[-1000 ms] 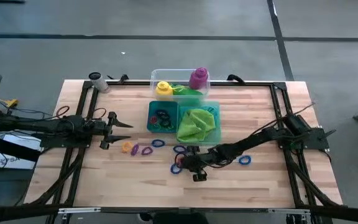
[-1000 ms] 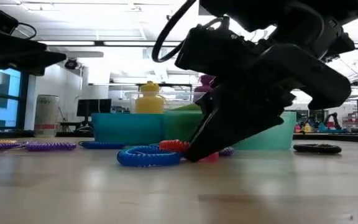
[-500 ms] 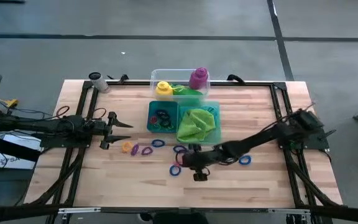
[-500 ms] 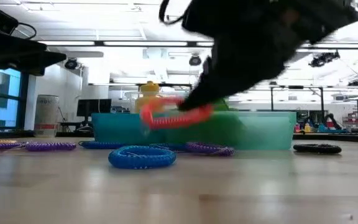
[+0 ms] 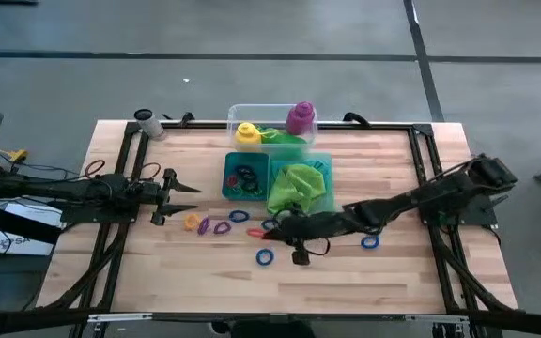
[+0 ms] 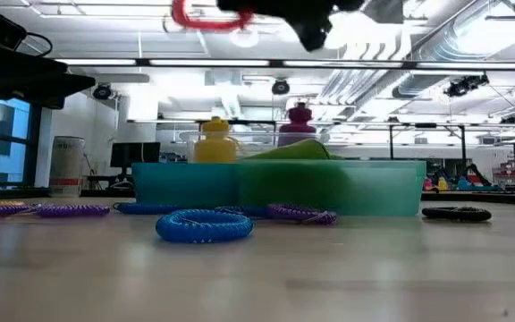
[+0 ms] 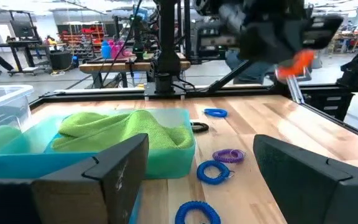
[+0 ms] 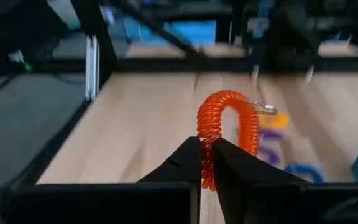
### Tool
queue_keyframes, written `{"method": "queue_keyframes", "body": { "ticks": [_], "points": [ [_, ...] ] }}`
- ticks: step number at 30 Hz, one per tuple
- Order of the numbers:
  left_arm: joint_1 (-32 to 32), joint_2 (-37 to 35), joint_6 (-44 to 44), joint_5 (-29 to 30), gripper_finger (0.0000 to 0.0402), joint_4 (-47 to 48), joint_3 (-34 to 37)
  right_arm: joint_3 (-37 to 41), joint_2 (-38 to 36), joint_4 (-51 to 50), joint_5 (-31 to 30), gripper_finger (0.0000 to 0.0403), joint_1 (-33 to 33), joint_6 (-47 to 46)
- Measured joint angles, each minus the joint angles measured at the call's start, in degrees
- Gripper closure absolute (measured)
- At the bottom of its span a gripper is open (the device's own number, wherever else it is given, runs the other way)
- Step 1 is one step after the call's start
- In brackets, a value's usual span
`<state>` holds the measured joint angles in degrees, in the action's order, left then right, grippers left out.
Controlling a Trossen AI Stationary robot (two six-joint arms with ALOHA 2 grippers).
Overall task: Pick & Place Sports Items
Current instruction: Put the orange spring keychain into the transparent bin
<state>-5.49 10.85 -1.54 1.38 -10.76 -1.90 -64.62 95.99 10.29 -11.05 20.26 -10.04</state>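
My right gripper (image 5: pixel 273 229) hangs above the table's middle, just near of the teal tray (image 5: pixel 230 191), shut on a red coil ring (image 8: pixel 227 121) that shows high up in the low view (image 6: pixel 199 16). The tray holds rings (image 5: pixel 244 176) in one compartment and a lime-green cloth (image 5: pixel 299 186) in the other. Behind it a clear tub (image 5: pixel 236 115) holds a yellow bottle (image 5: pixel 246 133) and a purple bottle (image 5: pixel 300 117). My left gripper (image 5: pixel 195 188) waits open at the table's left. My right gripper pinches one spot of the red ring's coil (image 8: pixel 207 134) between its two fingertips. The fingers reach in from the table's right, slanting a little downward. The rest of the loop stands out beyond the fingertips, lifted clear of the table.
Loose rings lie on the wood near the tray: blue ones (image 5: pixel 265 256) (image 5: pixel 370 241) (image 5: pixel 239 216), purple ones (image 5: pixel 222 226), an orange one (image 5: pixel 193 222) and a black one (image 6: pixel 455 213). A white cylinder (image 5: pixel 146 119) stands at the far left corner.
My right gripper has risen well above the table with the red ring and tipped from steeply downward toward level. The ring, which lay on the wood beside a blue ring, now hangs clear in the air; the blue ring stays on the table.
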Motion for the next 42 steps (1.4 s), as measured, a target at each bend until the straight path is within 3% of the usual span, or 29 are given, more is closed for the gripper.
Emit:
{"method": "queue_keyframes", "body": {
  "ticks": [15, 28, 42],
  "points": [
    [0.01, 0.02, 0.01, -0.01, 0.0165, 0.00, -0.01, -0.02, 0.13, 11.88, 0.63, 0.0401, -9.96, 8.43],
    [0.00, 0.00, 0.00, -0.01, 0.0165, 0.00, -0.01, -0.04, 9.96, 28.45, 7.10, 0.0401, -20.94, 9.87],
    [-0.01, 0.00, 0.00, 0.01, 0.0165, -0.01, 0.01, -0.04, 20.63, 26.75, 6.47, 0.0401, -25.28, 1.28]
  ]
}}
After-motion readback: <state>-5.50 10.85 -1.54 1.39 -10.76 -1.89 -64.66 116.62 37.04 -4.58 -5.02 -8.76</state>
